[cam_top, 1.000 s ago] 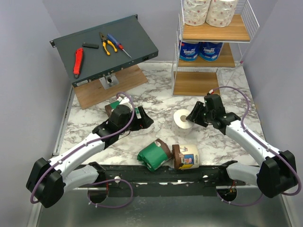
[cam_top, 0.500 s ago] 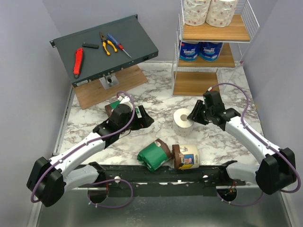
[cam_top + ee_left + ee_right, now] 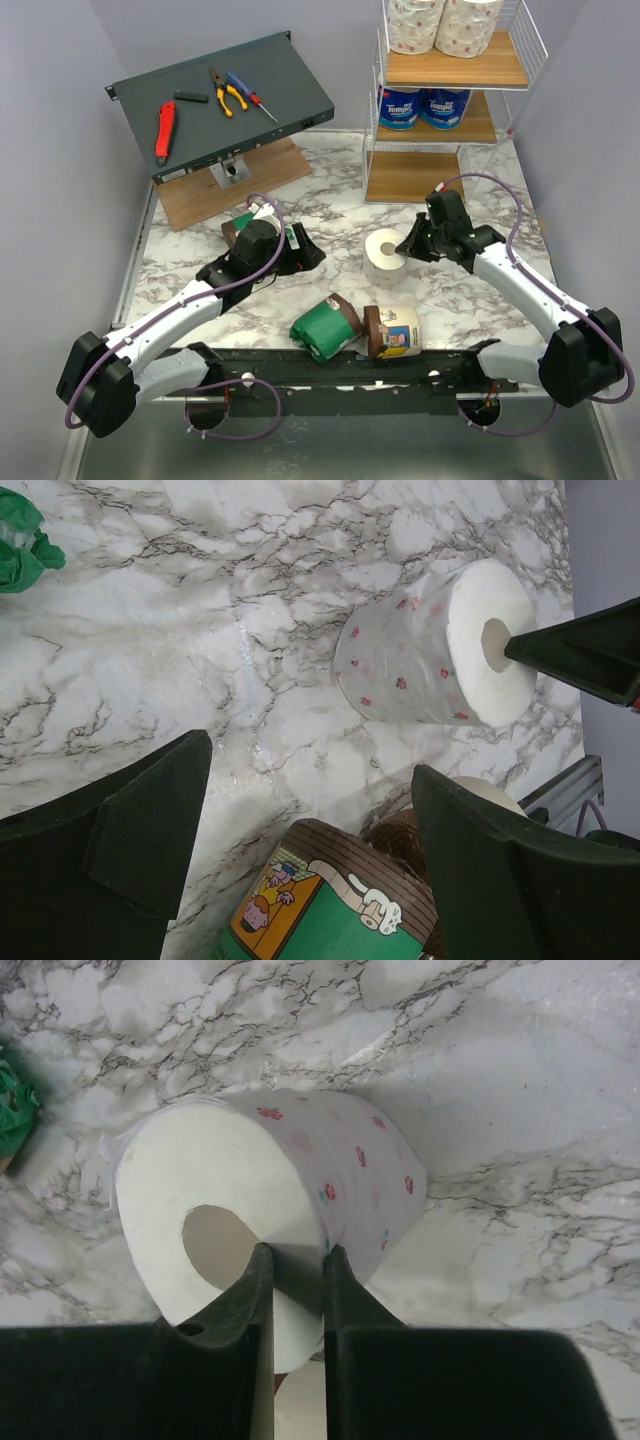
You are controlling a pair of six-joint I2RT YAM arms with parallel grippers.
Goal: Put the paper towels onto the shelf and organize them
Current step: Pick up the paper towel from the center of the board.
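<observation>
Two fingers of the right pincer [image 3: 297,1260] pinch the wall of the speckled paper towel roll [image 3: 345,1165], sitting on the marble surface [image 3: 520,1050] near the shelf [image 3: 377,95]. Grasp underway; next, probably lift it toward the bottom board [image 3: 410,178]. The left pincer [image 3: 310,760] gapes.

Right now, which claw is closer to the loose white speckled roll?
The right claw pinches the white speckled roll by its wall; the left claw hangs apart, off to its left.
</observation>
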